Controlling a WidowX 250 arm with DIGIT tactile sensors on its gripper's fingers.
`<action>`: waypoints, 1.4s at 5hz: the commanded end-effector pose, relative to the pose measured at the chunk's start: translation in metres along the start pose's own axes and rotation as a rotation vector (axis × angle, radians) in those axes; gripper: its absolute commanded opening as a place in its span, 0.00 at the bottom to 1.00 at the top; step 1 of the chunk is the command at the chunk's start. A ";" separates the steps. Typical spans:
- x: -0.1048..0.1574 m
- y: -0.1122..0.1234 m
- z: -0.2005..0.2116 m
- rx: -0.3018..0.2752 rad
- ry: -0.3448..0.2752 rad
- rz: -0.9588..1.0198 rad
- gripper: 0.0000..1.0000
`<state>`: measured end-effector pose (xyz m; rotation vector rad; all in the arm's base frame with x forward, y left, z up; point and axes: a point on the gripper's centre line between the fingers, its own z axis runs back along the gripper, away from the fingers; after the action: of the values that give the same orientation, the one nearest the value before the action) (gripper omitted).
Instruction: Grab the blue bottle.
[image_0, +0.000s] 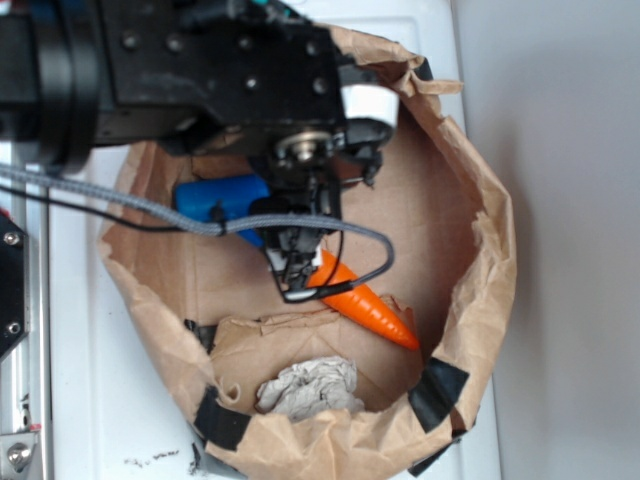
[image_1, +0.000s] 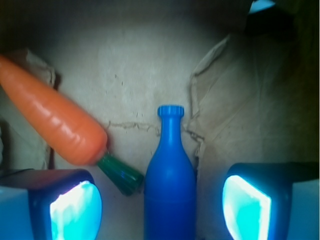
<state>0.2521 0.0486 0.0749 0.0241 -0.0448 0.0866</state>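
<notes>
tool spread over blue bottle in paper bag

tool (image_1: 161, 205) is spread, fingers (image_1: 75, 205) on either side of the blue bottle (image_1: 170, 180) with a clear gap to each; not touching it. in the wrist view the bottle lies on the brown bag floor (image_1: 130, 75), neck pointing away from the camera, lip free. carrot (image_1: 50, 120) lies left of it, tilted, green stem just beside the bottle body, small gap. crumpled bag wall (image_1: 235, 110) rises close on the right. exterior view: paper bag (image_0: 480, 250) on the white counter (image_0: 100, 420), torn rim all round, arm hides most of the bottle, crumpled paper wad (image_0: 305, 385) at the near edge.
</notes>
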 end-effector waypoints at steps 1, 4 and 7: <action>-0.020 -0.008 -0.002 0.009 -0.070 -0.029 1.00; -0.033 -0.022 -0.050 0.024 -0.111 0.036 1.00; -0.031 -0.021 0.024 -0.073 -0.100 0.088 0.00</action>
<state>0.2165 0.0181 0.0881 -0.0515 -0.1016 0.1592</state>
